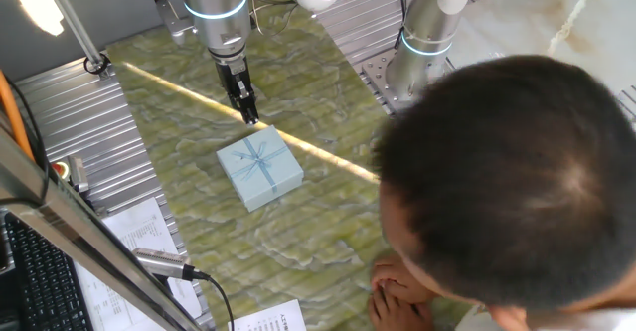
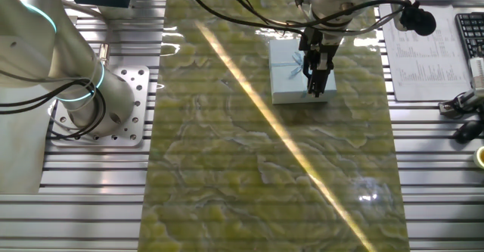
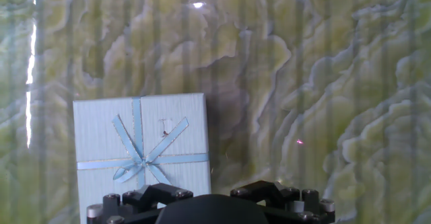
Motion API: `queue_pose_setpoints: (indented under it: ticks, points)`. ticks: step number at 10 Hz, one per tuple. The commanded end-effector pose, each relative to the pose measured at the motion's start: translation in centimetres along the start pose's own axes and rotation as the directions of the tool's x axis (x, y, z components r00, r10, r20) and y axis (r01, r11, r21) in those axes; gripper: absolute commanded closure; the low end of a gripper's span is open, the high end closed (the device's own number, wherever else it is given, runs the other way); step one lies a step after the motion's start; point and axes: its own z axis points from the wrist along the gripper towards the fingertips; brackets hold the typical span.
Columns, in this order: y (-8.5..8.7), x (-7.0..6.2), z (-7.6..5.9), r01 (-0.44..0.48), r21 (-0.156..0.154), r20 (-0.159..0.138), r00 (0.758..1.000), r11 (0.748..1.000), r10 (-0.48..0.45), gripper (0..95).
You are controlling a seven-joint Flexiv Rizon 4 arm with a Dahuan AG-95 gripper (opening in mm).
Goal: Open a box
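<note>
A person's head (image 1: pixel 507 182) fills the foreground. Beyond it the box (image 1: pixel 259 167) sits lid on and flat on the green surface (image 1: pixel 328 222) — untouched. The gripper (image 1: pixel 248 112) hangs just off one edge, holding nothing — probably lining up on the lid; it's open, though how wide can't be made out.

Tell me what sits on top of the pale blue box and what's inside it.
On the box lies a light blue ribbon bow. The lid is closed, so the contents are hidden.
</note>
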Motion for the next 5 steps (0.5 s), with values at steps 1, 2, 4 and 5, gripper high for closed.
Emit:
queue_pose_setpoints:
  ticks: [1,2,4,5]
  points:
    - [0.0,0.0,0.0,0.0,-0.014,-0.05,0.999,1.0,-0.001,95.0]
    - [0.0,0.0,0.0,0.002,-0.009,-0.052,0.999,1.0,-0.002,95.0]
    - [0.0,0.0,0.0,0.001,-0.009,-0.052,0.999,1.0,-0.002,95.0]
    - [0.0,0.0,0.0,0.001,-0.009,-0.052,0.999,1.0,-0.002,95.0]
